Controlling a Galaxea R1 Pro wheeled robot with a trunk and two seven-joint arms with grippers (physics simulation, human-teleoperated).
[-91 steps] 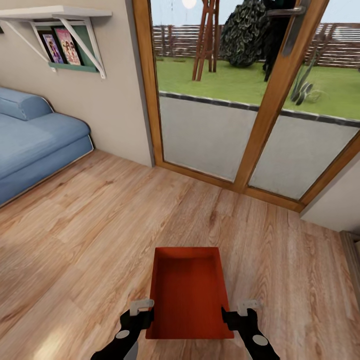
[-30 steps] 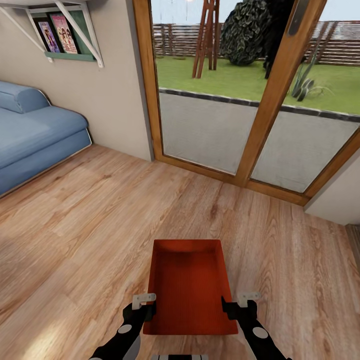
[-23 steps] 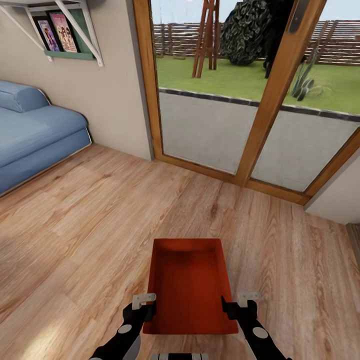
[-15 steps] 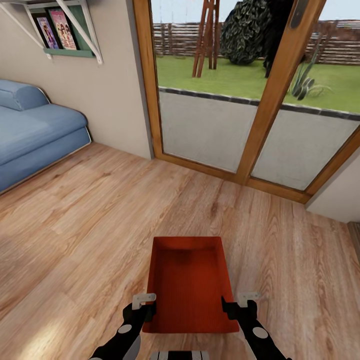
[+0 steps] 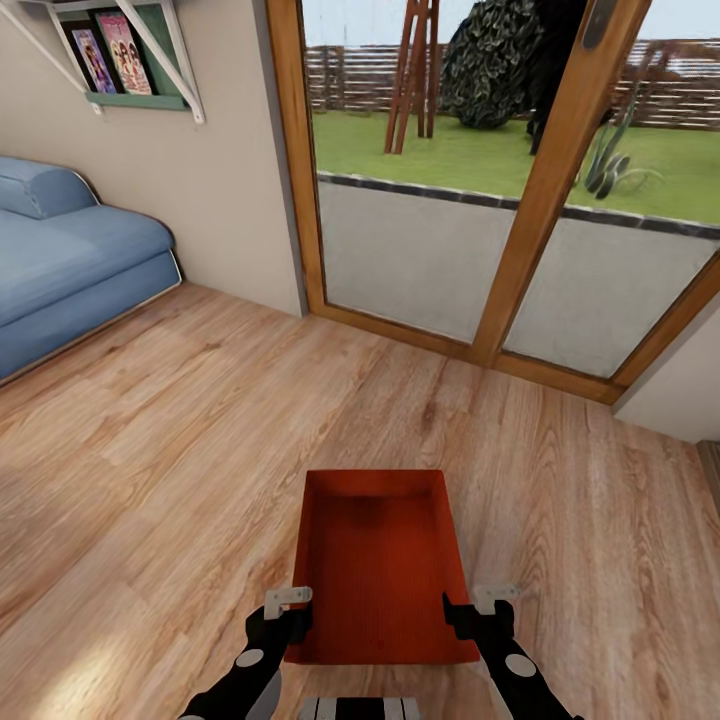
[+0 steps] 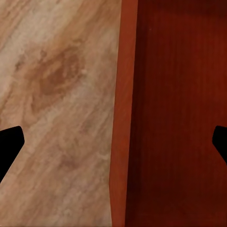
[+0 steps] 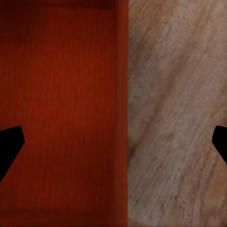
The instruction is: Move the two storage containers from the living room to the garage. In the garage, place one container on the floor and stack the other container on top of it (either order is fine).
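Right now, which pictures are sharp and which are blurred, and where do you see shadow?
Head view: sharp, daylight through the glass doors; shadow darkens the far inner end of the storage container. Left wrist view: soft, blurred wood grain beside the container wall. Right wrist view: equally soft, dark shade along the container's far edge.

head: high, down-forward over container (image 5: pixel 380 565) | wrists: close above its side walls, shared
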